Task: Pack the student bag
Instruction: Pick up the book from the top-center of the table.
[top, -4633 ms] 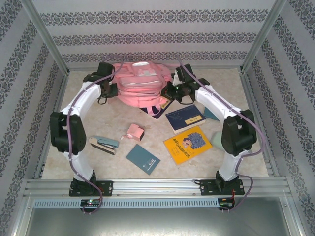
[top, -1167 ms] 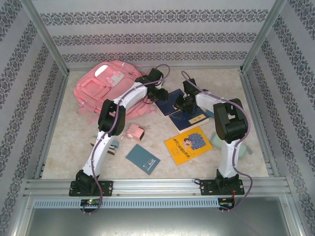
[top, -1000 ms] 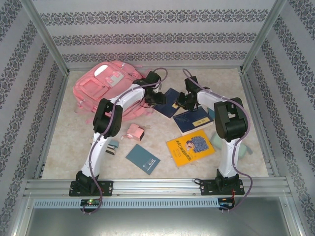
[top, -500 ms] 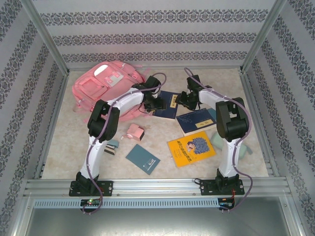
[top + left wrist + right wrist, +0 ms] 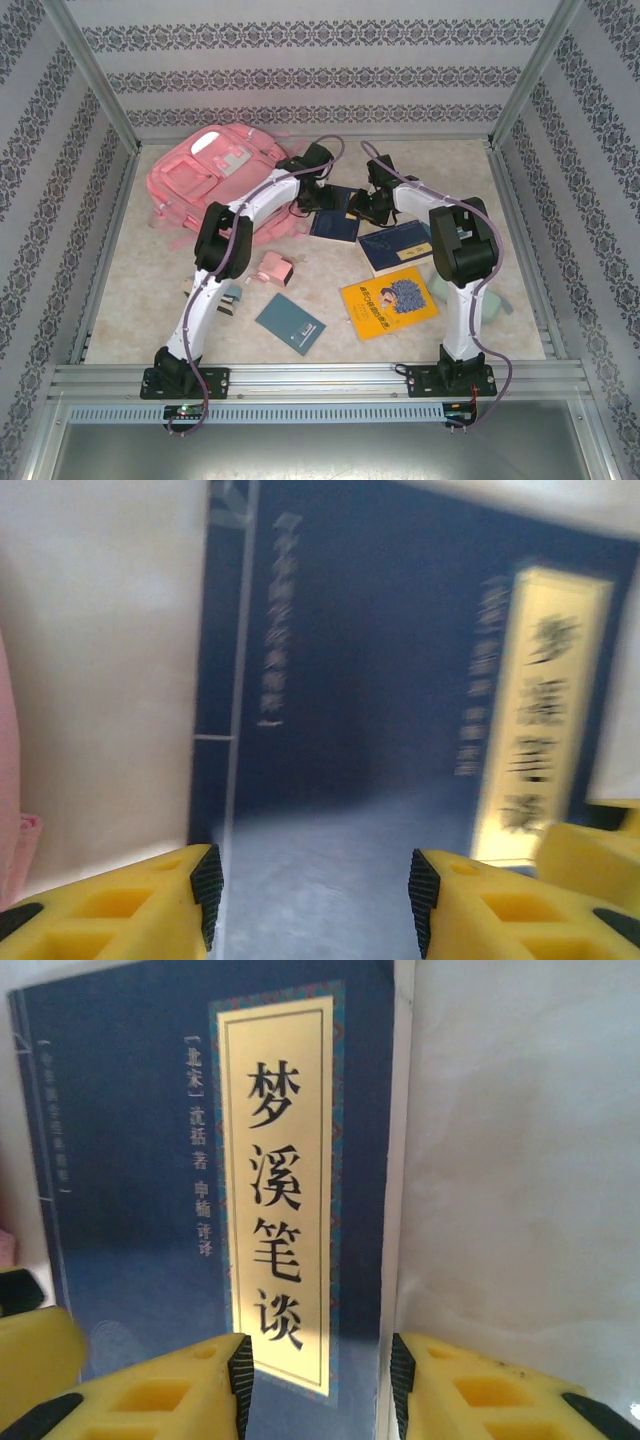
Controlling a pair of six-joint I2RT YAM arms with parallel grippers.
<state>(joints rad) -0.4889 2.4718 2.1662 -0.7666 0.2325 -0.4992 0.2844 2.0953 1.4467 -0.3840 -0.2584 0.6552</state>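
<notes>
Left gripper [image 5: 323,198] and right gripper [image 5: 366,205] converge on a navy book [image 5: 338,214] near the table's [image 5: 130,300] far edge in the top view. The student bag [image 5: 215,180] lies at the far-left corner, while a yellow book [image 5: 388,300] and teal notebook [image 5: 290,323] lie loose (nothing appears packed yet). In the left wrist view the jaws are spread and empty over the blurred cover; in the right wrist view they are likewise spread and empty at the book's right edge, so I judge all the packing remains.

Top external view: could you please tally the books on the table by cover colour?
Dark blue: 2, the far dark blue book and the near dark blue book
Yellow: 1, the yellow book
Teal: 2, the near teal book and the teal book partly hidden under the right arm
Total: 5
</notes>
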